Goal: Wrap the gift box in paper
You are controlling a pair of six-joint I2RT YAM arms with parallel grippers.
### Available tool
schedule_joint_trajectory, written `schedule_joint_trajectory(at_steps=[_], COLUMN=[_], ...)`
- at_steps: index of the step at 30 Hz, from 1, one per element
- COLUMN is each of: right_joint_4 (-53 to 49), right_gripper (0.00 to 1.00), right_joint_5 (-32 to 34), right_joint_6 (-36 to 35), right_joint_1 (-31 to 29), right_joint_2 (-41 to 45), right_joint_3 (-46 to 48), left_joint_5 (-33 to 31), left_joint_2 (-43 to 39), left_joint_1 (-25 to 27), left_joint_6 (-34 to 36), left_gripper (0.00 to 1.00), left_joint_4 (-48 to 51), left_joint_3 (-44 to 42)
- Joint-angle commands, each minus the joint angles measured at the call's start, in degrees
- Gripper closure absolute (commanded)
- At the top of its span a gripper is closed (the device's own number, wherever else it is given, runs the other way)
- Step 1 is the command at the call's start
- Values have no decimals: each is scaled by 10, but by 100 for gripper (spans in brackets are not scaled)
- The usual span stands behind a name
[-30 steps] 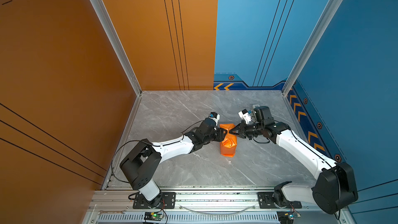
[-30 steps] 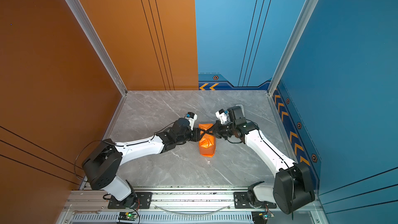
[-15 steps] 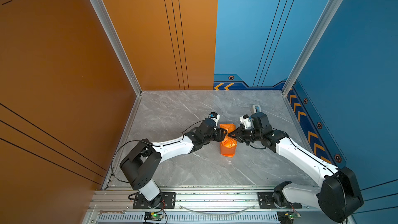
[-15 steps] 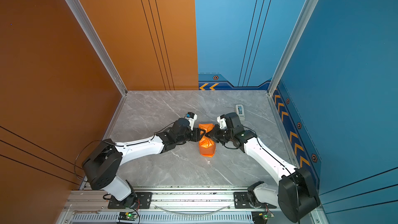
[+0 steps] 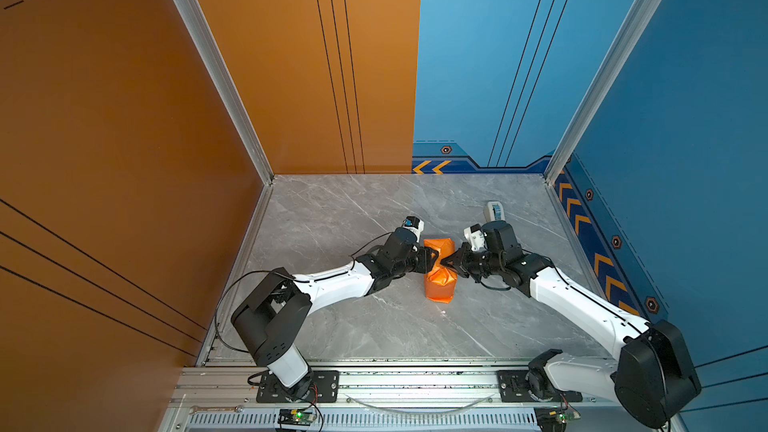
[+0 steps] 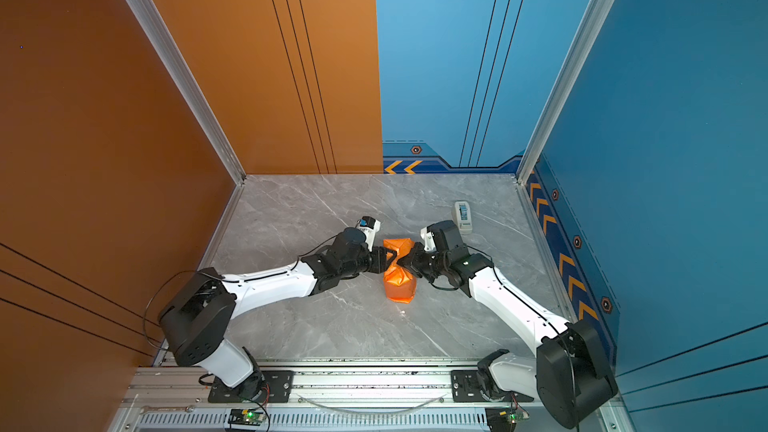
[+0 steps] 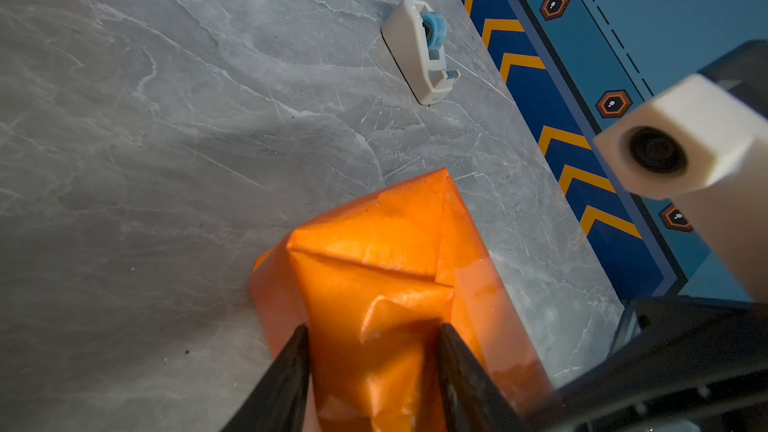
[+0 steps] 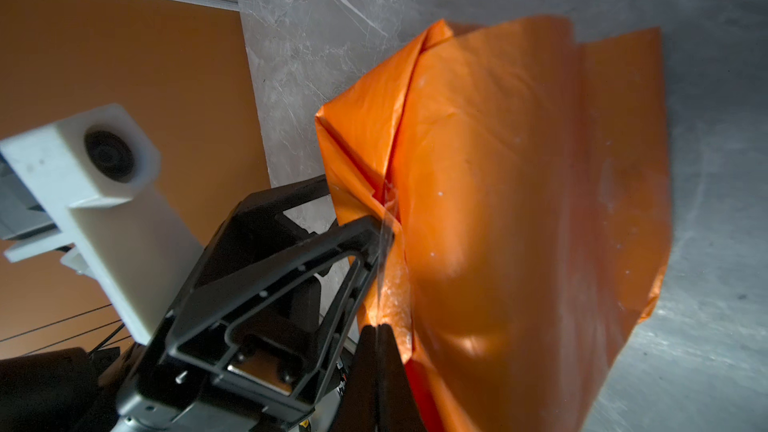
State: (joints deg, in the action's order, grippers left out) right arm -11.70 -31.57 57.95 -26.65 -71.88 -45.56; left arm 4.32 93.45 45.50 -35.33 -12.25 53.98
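Your left hand (image 7: 374, 330) stands half open, its fingers (image 7: 291, 367) clamped either side of the orange paper (image 7: 374, 251), which lies bundled on the desk (image 7: 166, 118) between both hands; the gift box is hidden, likely inside. Your right hand (image 8: 376, 330) is pinched shut on a tape strip (image 8: 380, 284) reaching the seam. This looks like the taping step: next, press it flat. The tape dispenser (image 7: 419, 51) stands beyond.

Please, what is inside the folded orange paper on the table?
Only the paper itself shows: orange, creased, folded shut in every view. Whatever it wraps is fully covered; no gift box surface is visible.
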Motion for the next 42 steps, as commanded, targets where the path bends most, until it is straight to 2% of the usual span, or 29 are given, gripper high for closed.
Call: schedule_joint_trajectory(at_steps=[1, 7, 18, 23, 28, 35, 42], right_joint_4=[6, -53, -187, -222, -255, -286, -308], right_gripper=[100, 100, 100, 92, 89, 84, 74], right_joint_5=[14, 50, 182, 241, 294, 346, 378], right_joint_6=[-5, -68, -198, -230, -264, -300, -334], right_joint_1=[-7, -22, -63, -95, -121, -154, -168], right_joint_2=[-8, -25, -51, -52, -57, -70, -77], right_joint_3=[7, -12, -57, -80, -105, -127, -158], left_joint_5=[-30, -28, -29, -28, -28, -29, -31], left_joint_2=[30, 31, 33, 32, 32, 30, 30], left_joint_1=[-1, -1, -3, -3, -4, -3, -3], left_joint_6=[19, 20, 21, 21, 21, 23, 25], left_gripper=[50, 50, 50, 50, 50, 50, 50], left_joint_4=[76, 75, 75, 75, 75, 76, 77], left_joint_3=[-20, -18, -15, -18, -19, -20, -20])
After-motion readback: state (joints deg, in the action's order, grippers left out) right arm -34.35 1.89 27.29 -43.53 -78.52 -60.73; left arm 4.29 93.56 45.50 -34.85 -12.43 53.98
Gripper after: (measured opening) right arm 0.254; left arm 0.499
